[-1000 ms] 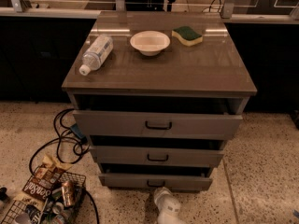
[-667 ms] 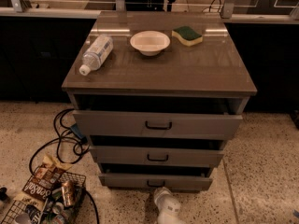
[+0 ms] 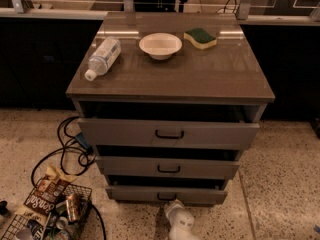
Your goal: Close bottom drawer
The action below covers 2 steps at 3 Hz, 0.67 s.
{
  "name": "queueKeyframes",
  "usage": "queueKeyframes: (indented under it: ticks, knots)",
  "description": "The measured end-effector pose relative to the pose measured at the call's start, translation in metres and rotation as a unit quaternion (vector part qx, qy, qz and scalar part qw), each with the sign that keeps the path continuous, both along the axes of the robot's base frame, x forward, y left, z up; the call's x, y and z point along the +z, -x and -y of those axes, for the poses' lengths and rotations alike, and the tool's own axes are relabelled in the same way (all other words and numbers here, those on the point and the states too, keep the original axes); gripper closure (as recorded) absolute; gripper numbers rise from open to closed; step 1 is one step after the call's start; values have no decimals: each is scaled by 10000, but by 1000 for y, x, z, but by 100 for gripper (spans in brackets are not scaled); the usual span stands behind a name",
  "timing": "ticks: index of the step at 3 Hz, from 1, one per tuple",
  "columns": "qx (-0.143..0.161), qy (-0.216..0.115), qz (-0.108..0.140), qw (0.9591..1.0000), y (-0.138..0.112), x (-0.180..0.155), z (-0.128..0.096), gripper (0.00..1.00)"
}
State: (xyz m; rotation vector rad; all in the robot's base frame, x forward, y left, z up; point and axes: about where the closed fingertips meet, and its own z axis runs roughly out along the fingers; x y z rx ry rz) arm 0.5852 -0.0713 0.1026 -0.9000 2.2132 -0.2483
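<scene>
1. The floor [image 3: 280,184] is speckled stone. A dark counter wall runs behind a grey cabinet with a shiny brown top [image 3: 200,79].
2. The white gripper [image 3: 174,209] is at the bottom of the camera view, low by the floor. I cannot tell if it is wide or narrow.
3. The bottom drawer [image 3: 135,194] is right above the gripper. The gripper's tip looks like it touches the drawer front, just under the small black handle [image 3: 166,197].
4. The bottom drawer is out a little way, with a dark gap over its front.
5. Higher above the gripper is the middle drawer [image 3: 130,167], and above that the top drawer [image 3: 120,133]. Both are out a bit too.
6. Far above the gripper, on the cabinet top, a water bottle [image 3: 102,58] lies on its side. A white bowl [image 3: 160,45] and a green and yellow sponge [image 3: 200,38] sit beside it.
7. To the left of the gripper in the view, a wire basket [image 3: 50,219] holds a can [image 3: 73,206]. A snack bag [image 3: 42,191] and black cables [image 3: 70,149] lie near it.
8. Next to the picture from a second ago, nothing looks different. The gripper is in the same spot and the bottom drawer is out just as far.
</scene>
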Motion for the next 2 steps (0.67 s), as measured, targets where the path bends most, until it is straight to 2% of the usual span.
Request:
queueKeyframes:
  ticks: [1, 2]
  knots:
    - [-8, -14, -17, 10000, 4, -1, -2, 0]
    - [-9, -14, -17, 10000, 4, -1, -2, 0]
